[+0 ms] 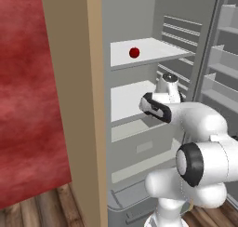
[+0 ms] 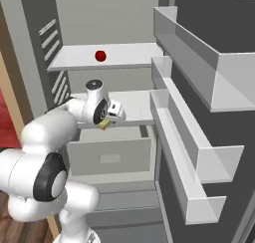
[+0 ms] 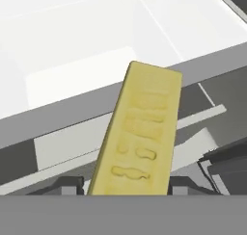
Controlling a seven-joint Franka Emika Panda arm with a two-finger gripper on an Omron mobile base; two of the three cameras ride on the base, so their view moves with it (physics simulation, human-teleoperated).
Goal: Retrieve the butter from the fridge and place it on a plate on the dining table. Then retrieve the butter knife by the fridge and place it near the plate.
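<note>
I was on the first leg of the job: getting the butter [image 3: 140,133] out of the fridge [image 1: 139,16] before anything went to the plate. In the hand view the yellow stick stood up between the two dark fingers [image 3: 65,185], one fingertip on each side of its lower end, so I judged the fingers were clamped near one end of the butter, with the stick itself keeping them apart. In the right base view a small yellow corner showed just under the gripper [image 2: 107,120], at the front edge of the middle shelf [image 2: 134,105] and above the closed drawer [image 2: 109,157]. The butter looked lifted off the shelf, not resting on it, though I could not be sure of the gap. The small red ball [image 1: 134,52] sat alone on the upper shelf, well apart from the hand.

The next move, as I saw it, called for drawing the arm straight back out of the fridge, keeping the stick away from the shelf lip and the door bins [image 2: 199,152], then driving the base round to the dining table. A slip in the grip was my main worry, since the stick was held near one end.
</note>
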